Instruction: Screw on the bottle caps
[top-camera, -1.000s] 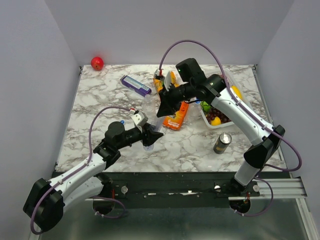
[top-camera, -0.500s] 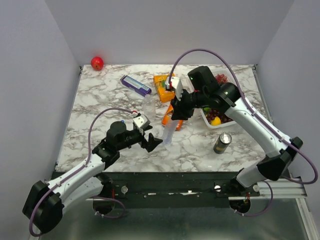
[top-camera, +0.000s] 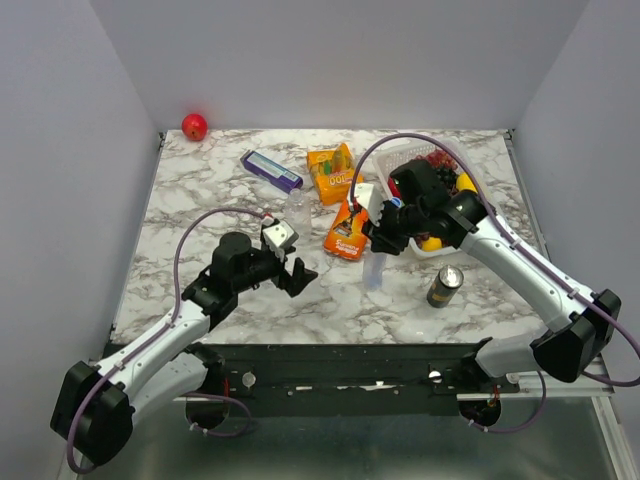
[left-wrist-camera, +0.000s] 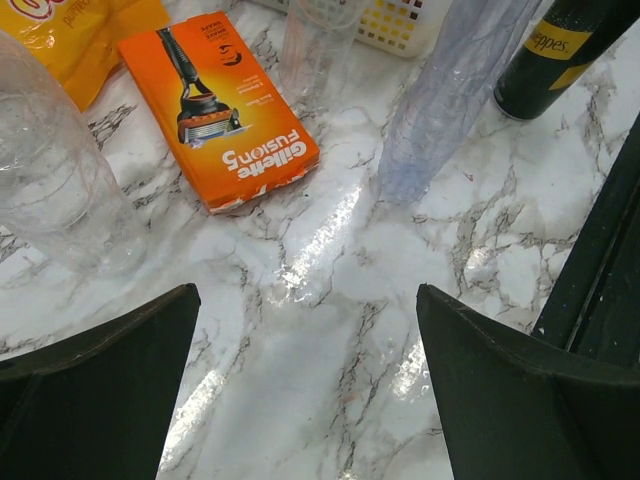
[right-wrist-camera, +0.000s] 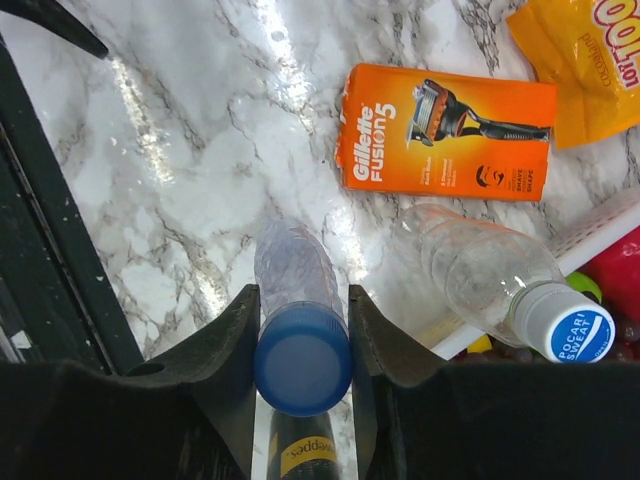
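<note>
Left gripper (top-camera: 298, 277): we read jaws fully spread, empty, over table (top-camera: 200, 190) front-left | Right gripper (right-wrist-camera: 303, 312): clamped on bottle (top-camera: 374, 268) at its blue cap (right-wrist-camera: 302, 360) | Bottle: standing near front edge, left of can (top-camera: 444, 285)

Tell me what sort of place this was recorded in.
Probably a robot test bench: a marble-patterned table boxed in by plain grey walls, a left arm and right arm bolted at its near edge, and staged clutter like a razor box and drink can.
</note>
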